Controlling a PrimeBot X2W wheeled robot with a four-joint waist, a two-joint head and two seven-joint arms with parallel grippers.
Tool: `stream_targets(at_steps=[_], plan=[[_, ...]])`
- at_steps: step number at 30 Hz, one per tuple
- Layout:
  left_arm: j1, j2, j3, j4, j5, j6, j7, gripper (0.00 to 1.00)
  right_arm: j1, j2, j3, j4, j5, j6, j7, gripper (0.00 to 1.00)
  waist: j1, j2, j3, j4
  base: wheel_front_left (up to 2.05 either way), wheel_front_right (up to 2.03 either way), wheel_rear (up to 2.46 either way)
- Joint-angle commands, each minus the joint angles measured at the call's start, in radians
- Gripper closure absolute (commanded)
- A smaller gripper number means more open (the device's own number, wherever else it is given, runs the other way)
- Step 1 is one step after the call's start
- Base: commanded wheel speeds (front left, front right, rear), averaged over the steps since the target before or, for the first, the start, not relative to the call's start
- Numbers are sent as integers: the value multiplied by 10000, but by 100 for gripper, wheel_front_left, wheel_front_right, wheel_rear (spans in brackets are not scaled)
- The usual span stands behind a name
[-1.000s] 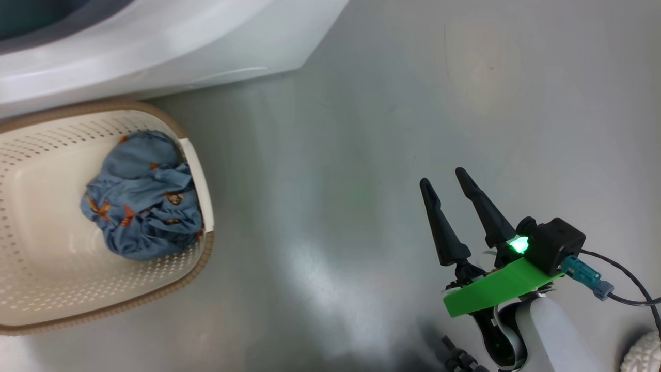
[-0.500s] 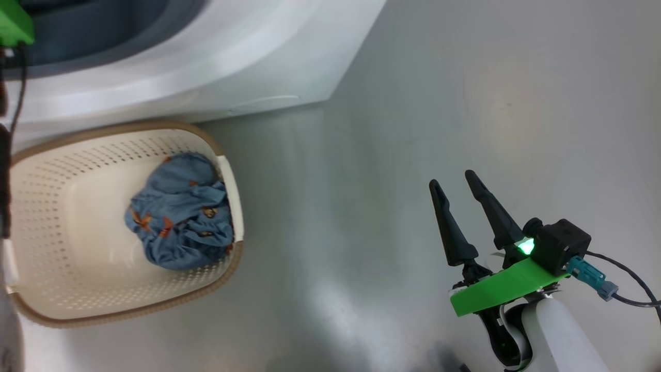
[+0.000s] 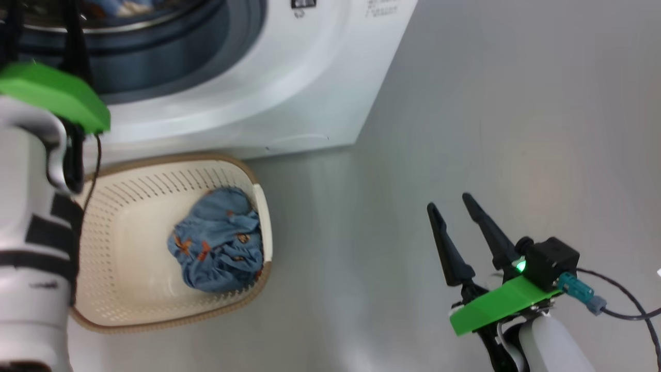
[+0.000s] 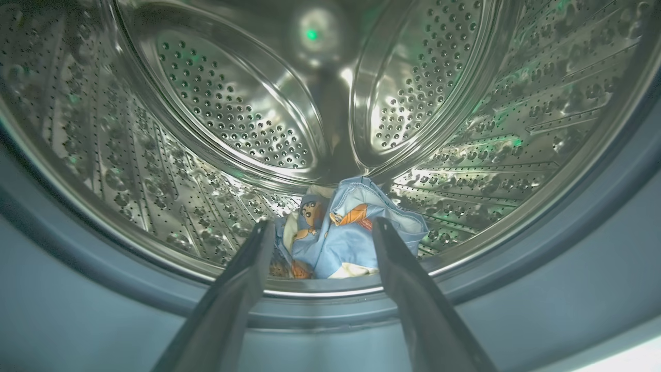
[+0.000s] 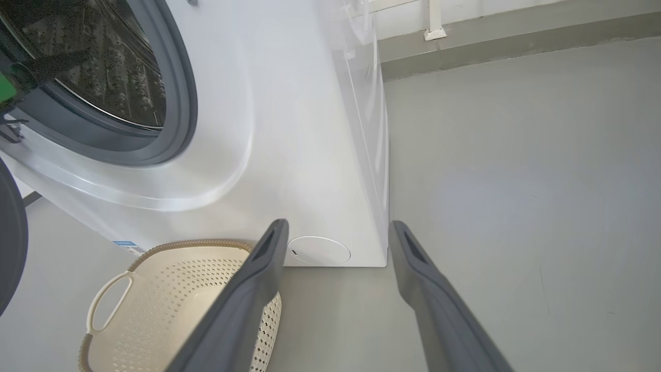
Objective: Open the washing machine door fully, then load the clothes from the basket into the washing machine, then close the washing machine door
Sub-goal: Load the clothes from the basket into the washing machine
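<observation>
The washing machine [image 3: 289, 98] stands at the top of the head view with its drum mouth open. My left gripper [image 4: 323, 225] is open at the mouth, holding nothing. Beyond its fingertips, blue printed clothes [image 4: 346, 232] with a cream piece lie on the drum floor. Below the machine stands the basket [image 3: 119, 305] with a bunched blue garment [image 3: 217, 250] at its right end. My right gripper [image 3: 449, 202] hangs open and empty over the floor to the basket's right. A dark curved edge that may be the washing machine door [image 5: 10, 232] shows at the left.
The grey rubber gasket [image 4: 568, 248] rings the steel drum [image 4: 232, 103]. My left forearm [image 3: 31, 232] overlaps the basket's left side in the head view. Bare grey floor [image 3: 490, 103] stretches to the right of the machine. A wall base [image 5: 516, 26] runs behind.
The head camera has shifted, bringing the drum mouth and my left arm into view. The basket and its blue garment have kept their places, while my right gripper has risen a little.
</observation>
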Motion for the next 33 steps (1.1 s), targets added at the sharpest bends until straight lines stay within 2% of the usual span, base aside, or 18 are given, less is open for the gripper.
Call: stream_targets(at_steps=[1, 14, 24, 33], plan=[[162, 477, 163, -317, 18, 77, -60, 0, 245, 53, 222, -174, -27, 16, -48, 0, 0, -1, -567, 281, 0, 0, 0], [3323, 552, 547, -2840, -59, 390, -60, 0, 1068, 53, 543, 107, -173, 16, -48, 0, 0, -1, -2480, 615, 0, 0, 0], [6527, 503, 876, -5694, 107, 1031, -60, 0, 1696, 53, 529, 140, -126, 16, -48, 0, 0, -1, -3510, 604, 0, 0, 0], [8933, 362, 976, -7389, 215, 1491, -60, 0, 2293, 53, 595, 190, -186, 16, -48, 0, 0, -1, -4417, 657, 0, 0, 0]])
